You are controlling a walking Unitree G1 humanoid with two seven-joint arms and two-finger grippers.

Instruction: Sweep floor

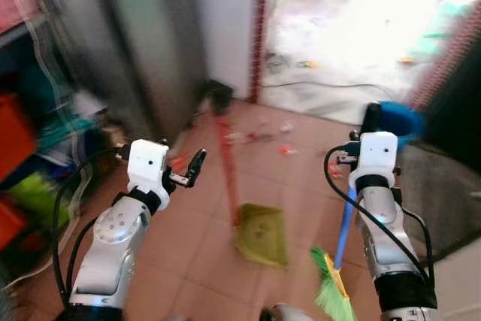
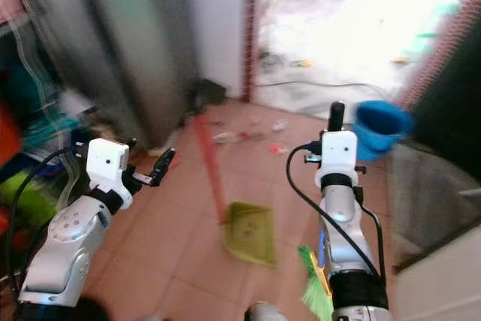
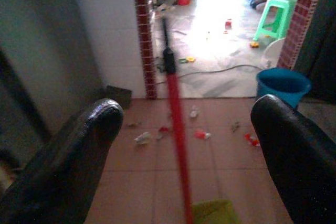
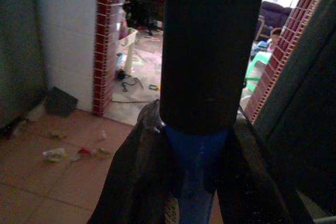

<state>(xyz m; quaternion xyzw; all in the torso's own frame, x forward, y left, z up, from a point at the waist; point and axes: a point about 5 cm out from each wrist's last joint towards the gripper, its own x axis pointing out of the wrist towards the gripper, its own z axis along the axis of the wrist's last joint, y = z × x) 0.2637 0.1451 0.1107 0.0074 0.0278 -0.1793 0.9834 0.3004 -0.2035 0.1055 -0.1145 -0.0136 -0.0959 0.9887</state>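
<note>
Left eye view is blurred, but the layout reads well enough: at the far left edge of the tiled floor [image 1: 188, 253] stand cluttered shelves [image 1: 22, 133] with orange and green bins, and beside them a tall grey cabinet [image 1: 143, 43]. Next along, the left gripper [image 1: 194, 168] is raised over the floor, and the left wrist view shows its fingers [image 3: 73, 166] spread wide with nothing between them. Straight past them stands the red dustpan handle [image 3: 177, 135], apart from both fingers, running down to the green dustpan [image 1: 263, 234] that rests on the tiles near the middle of the floor. Bits of litter [image 3: 199, 134] lie scattered on the tiles beyond it, close to the threshold of the red brick doorway [image 3: 143, 30]. A cable [image 3: 220, 70] trails across the bright room past that doorway, where a green stool [image 3: 273, 17] stands. Moving right, the right gripper [image 4: 191, 145] is clamped on the blue broom handle [image 4: 195, 182], just under its black grip [image 4: 207, 45]; the broom's green bristles [image 1: 331, 291] sit on the floor at the near edge. Further right, a blue bucket [image 1: 398, 122] stands by the doorway's right side.
</note>
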